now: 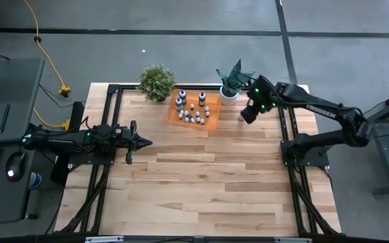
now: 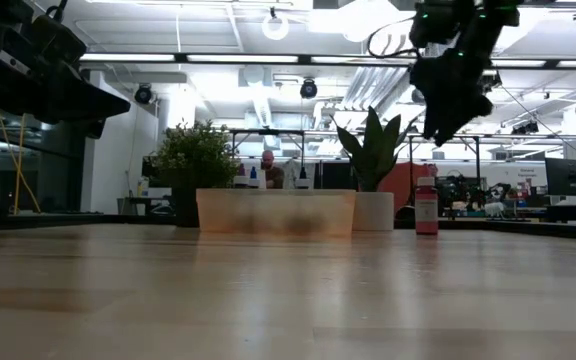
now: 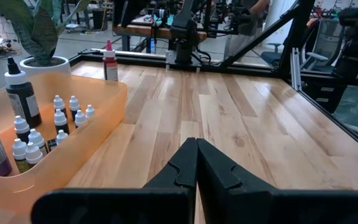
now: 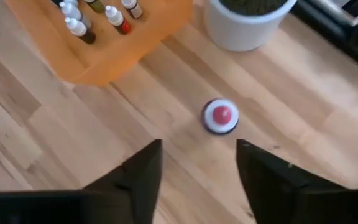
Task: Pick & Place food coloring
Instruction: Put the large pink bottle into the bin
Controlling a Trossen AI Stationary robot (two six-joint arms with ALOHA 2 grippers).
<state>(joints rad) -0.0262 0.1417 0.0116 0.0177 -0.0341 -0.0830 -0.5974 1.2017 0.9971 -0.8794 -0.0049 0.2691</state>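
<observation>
An orange tray [image 1: 172, 119] at the table's far middle holds several small food coloring bottles [image 1: 192, 109], mostly white-capped and upright [image 3: 59, 121]. One pink-red bottle [image 4: 220, 116] stands alone on its base on the wood, right of the tray and next to the white plant pot [image 2: 426, 207]. My right gripper [image 4: 199, 147] hangs open above this bottle, tilted steeply down, clear of it [image 2: 444, 120]. My left gripper [image 3: 196, 144] is shut and level at the table's left [image 1: 147, 142], holding nothing.
Two potted green plants stand at the far edge: a bushy one [image 1: 157, 82] left of the tray and a broad-leaved one in a white pot [image 1: 232, 86] right of it. Black frame rails [image 1: 111, 121] run along both sides. Bare wood [image 1: 201, 189] fills the near half.
</observation>
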